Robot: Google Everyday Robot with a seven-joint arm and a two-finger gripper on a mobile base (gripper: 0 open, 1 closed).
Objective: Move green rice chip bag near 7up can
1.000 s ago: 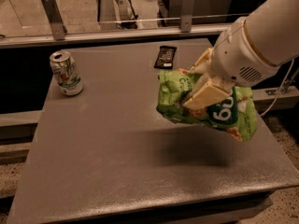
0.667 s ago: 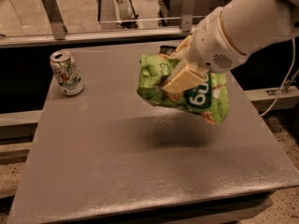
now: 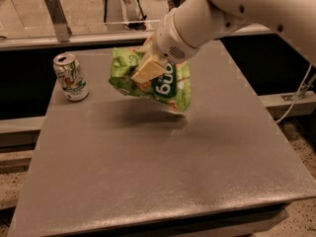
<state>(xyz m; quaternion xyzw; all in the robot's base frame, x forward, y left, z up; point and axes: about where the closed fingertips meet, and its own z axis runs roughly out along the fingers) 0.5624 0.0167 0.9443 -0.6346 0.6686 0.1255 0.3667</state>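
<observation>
My tool (image 3: 144, 74) is clenched on the green rice chip bag (image 3: 170, 85), with one pale finger (image 3: 149, 69) pressed flat across the bag's front near its upper left. The bag hangs tilted in the air over the far half of the desk (image 3: 163, 177), clear of the surface. Its soft shadow lies on the desk below it.

The 7up can (image 3: 71, 77) stands upright at the far left of the desk. The bag's left edge is near the can but apart from it, and a strip of bare desk shows between the two.

As I judge it, the pick is done and most of the carry too, since the bag is aloft and already on the can's side of the desk. What is left is the placing: perhaps a little more travel to the left, then lowering until the bag rests on the desk beside the can, letting go and drawing my tool away. The bag is wide and crinkly, so I would leave room not to knock the can over.
</observation>
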